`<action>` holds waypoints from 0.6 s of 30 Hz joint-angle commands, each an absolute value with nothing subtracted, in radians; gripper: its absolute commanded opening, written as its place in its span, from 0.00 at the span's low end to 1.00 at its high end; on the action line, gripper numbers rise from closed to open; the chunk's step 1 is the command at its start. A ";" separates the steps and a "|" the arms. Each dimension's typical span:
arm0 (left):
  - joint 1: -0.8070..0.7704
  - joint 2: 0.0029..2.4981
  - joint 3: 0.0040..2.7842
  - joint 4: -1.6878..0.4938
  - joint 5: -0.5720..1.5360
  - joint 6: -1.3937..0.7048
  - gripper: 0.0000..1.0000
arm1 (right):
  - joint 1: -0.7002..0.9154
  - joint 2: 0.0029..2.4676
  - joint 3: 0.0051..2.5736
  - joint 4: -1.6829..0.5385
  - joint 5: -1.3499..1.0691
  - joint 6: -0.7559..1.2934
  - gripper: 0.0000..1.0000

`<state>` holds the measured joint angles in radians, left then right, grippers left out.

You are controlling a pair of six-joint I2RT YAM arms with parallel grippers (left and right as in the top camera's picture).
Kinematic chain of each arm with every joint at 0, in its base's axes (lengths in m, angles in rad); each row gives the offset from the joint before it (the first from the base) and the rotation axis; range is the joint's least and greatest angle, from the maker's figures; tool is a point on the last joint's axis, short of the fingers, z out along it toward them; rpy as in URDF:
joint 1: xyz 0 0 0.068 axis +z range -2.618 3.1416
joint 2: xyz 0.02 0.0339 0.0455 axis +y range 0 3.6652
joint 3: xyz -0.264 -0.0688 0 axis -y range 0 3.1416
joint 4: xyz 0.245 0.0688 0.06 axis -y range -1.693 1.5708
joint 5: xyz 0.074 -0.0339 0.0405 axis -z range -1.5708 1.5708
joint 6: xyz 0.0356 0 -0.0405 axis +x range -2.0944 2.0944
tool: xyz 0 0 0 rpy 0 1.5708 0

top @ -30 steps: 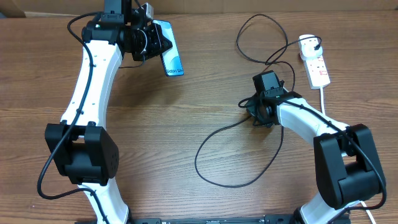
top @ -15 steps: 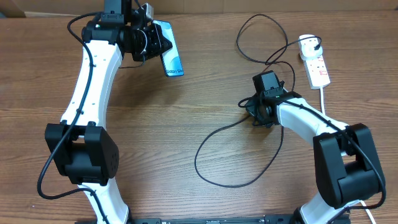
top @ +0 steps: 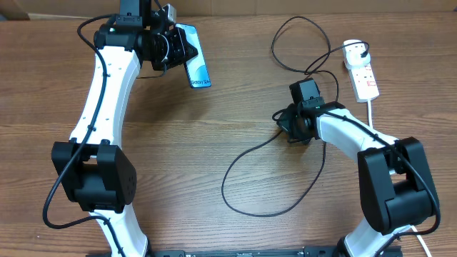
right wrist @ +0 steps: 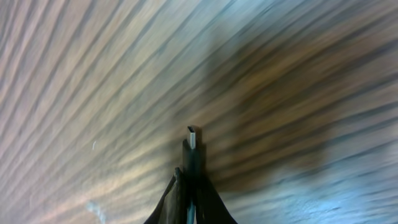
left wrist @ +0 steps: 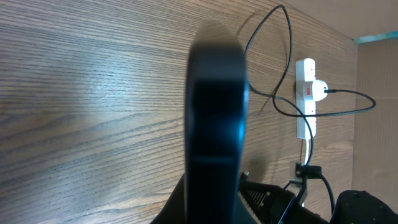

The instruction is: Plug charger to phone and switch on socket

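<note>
Since its port must meet the connector, phone [top: 198, 66]: carried at far left, seemingly raised off the table [top: 178, 143], with one short end pointing toward mid-table.
Left gripper [top: 184, 51]: clamped on the phone's left long side, so the near end stays free; the port itself is too small to see.
Middle ground: bare wood, with only the charger's slack loop lying on it; enough room, by my judgement, to bring phone and tip together.
Right gripper [top: 288, 123]: pinched on the charger [right wrist: 191, 152] just behind its tip, which juts past the fingers, low over the wood.
Socket [top: 364, 77]: near the right edge, well apart from the phone; the charger's other end appears plugged in; switch position unreadable.
Risk: the slack may drag or snag.
</note>
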<state>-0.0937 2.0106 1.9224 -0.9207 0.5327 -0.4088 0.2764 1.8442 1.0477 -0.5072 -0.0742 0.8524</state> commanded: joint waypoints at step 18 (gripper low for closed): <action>-0.063 1.958 1.933 -0.622 1.114 -0.393 0.04 | 0.279 1.600 1.211 -0.303 -1.081 0.296 0.04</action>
<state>-0.0792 2.0106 1.9224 -0.6868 0.8143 -0.4084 0.2768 1.6001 1.2007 -0.3294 -0.8192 0.3588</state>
